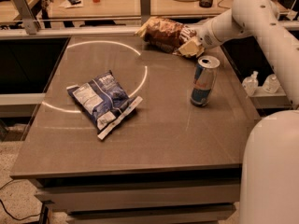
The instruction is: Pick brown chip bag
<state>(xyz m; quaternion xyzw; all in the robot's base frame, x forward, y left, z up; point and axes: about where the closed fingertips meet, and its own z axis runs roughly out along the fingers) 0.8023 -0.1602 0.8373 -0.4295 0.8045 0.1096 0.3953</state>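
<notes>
The brown chip bag, crinkly dark brown with yellow ends, is at the table's far edge, right of centre. My gripper is at the bag's right end and closed on it. The bag is tilted, with its left end slightly raised and a shadow under it. The white arm reaches in from the right.
A blue-and-silver drink can stands upright just in front of the gripper. A blue-and-white chip bag lies left of centre on the grey table. A rail and a cluttered bench run behind the far edge.
</notes>
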